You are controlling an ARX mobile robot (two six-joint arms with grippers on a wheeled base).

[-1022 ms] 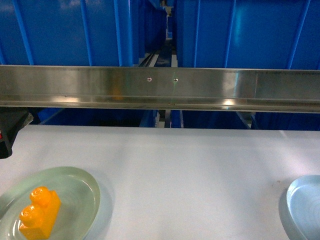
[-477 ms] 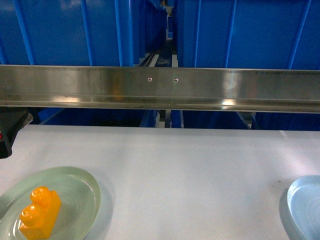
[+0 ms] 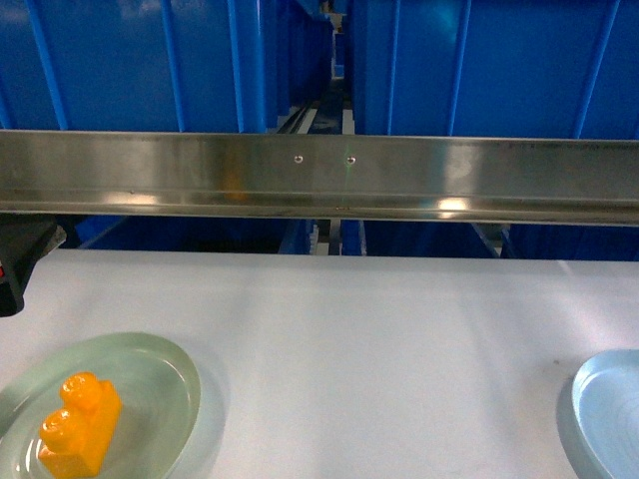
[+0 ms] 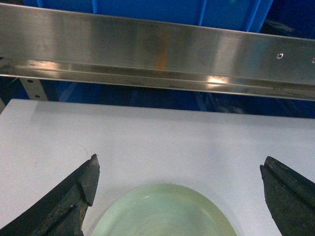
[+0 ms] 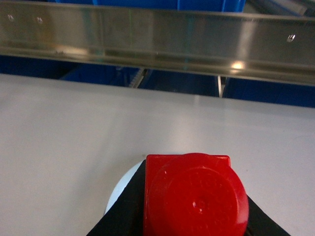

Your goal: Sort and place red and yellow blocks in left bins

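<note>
Head view first: big bright-blue crates filling the back, ribbed walls upright, a narrow gap between the left and right ones. Below them, a long steel rail running straight across, with two small screws near its middle. Under the rail, a wide white bench reaching to the lower edge. At the bench's near left, a pale green oval dish; inside it, toward its left part, the orange-yellow block with two round studs, resting on the dish floor. At the near right edge, part of a pale blue dish, cut off by the frame. At the far left edge, a dark piece of the robot, too little showing to tell more. Left wrist view: left hand spread wide, dark fingers at either side of the frame, nothing between them, poised over the far rim of the green dish; block not visible from here. Right wrist view: right hand clenched on the red block, round stud facing the camera, held above a pale dish rim and the white bench, short of the rail and the crates behind it.
</note>
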